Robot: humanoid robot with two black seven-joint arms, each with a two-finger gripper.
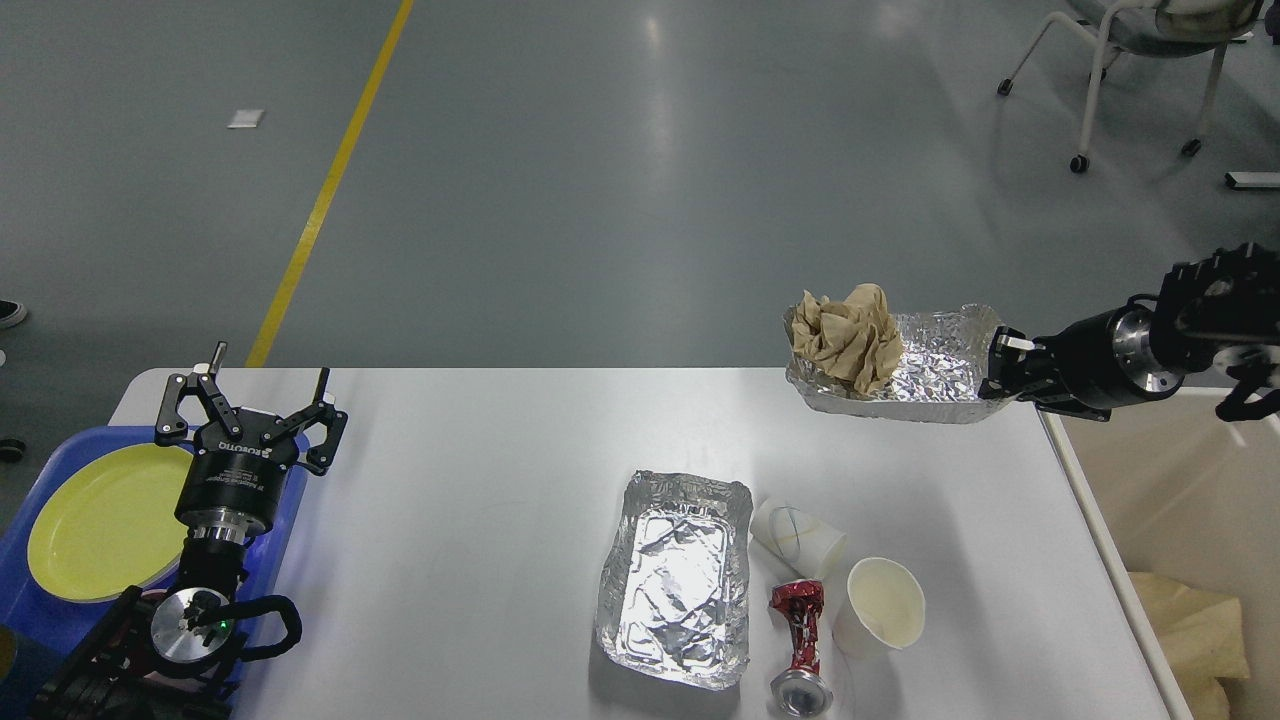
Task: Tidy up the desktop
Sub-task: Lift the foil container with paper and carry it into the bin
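Note:
The white desktop (480, 470) fills the lower middle of the head view. My right gripper (1000, 372) is shut on the right rim of a foil tray (925, 375), held tilted above the desktop's far right corner, with crumpled brown paper (848, 335) inside it. A second, empty foil tray (678, 578) lies near the front middle. Beside it lie a tipped paper cup (798, 538), an upright paper cup (885, 602) and a crushed red can (800, 645). My left gripper (265, 395) is open and empty above the desktop's left edge.
A blue plastic tray (25, 625) with a yellow plate (105, 520) sits at the left edge. A large beige bin (1170, 500) with crumpled paper inside stands right of the desktop. A wheeled chair (1140, 60) stands far right on the grey floor.

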